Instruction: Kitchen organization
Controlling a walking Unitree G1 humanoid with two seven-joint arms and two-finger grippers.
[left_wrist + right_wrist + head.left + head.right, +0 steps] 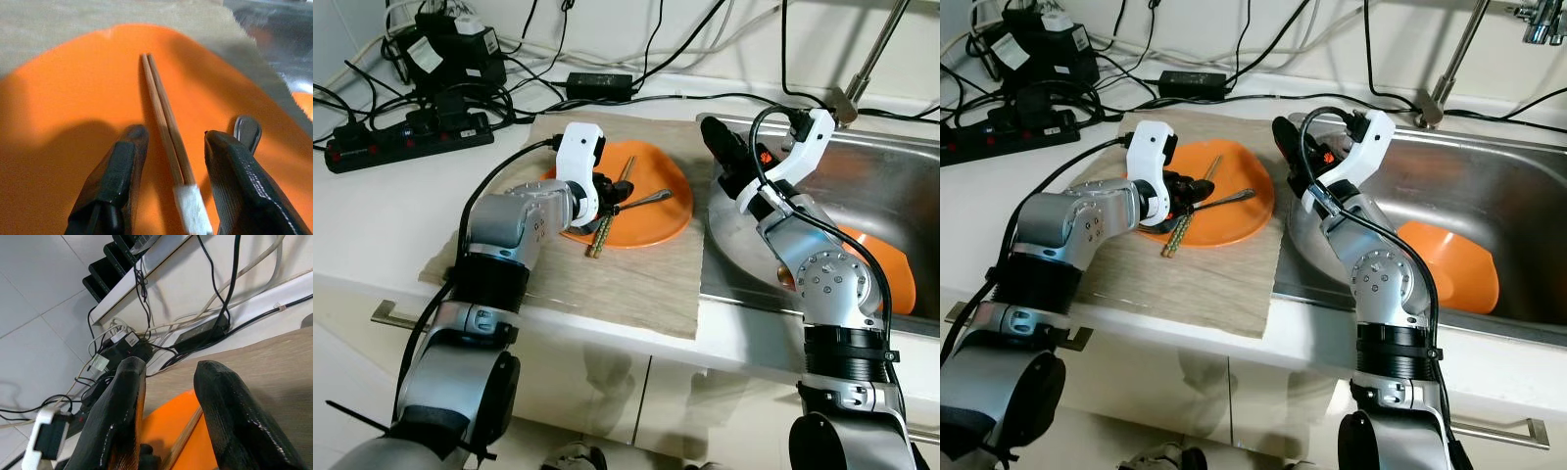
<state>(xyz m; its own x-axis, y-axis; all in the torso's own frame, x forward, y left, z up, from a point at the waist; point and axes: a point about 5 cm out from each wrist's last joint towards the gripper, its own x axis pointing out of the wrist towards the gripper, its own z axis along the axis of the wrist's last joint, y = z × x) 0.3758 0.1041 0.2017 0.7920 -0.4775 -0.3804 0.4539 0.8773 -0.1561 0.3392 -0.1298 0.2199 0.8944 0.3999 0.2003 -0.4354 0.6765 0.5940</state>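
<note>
Two wooden chopsticks [164,122] (white-taped end) lie paired on orange plate [73,98].

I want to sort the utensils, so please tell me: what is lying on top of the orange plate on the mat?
On the orange plate lie a pair of wooden chopsticks and a metal spoon. The left tool, open, straddles the chopsticks and hides part of the spoon.

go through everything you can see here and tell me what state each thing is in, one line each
left gripper: open, fingers either side of the chopsticks, over the plate
right gripper: open, empty, raised at the sink's edge
chopsticks: lying together across the plate, one end past its rim
spoon: lying on the plate
orange plate: flat on the mat
orange bowl: tilted in the sink
sink: no water seen
</note>
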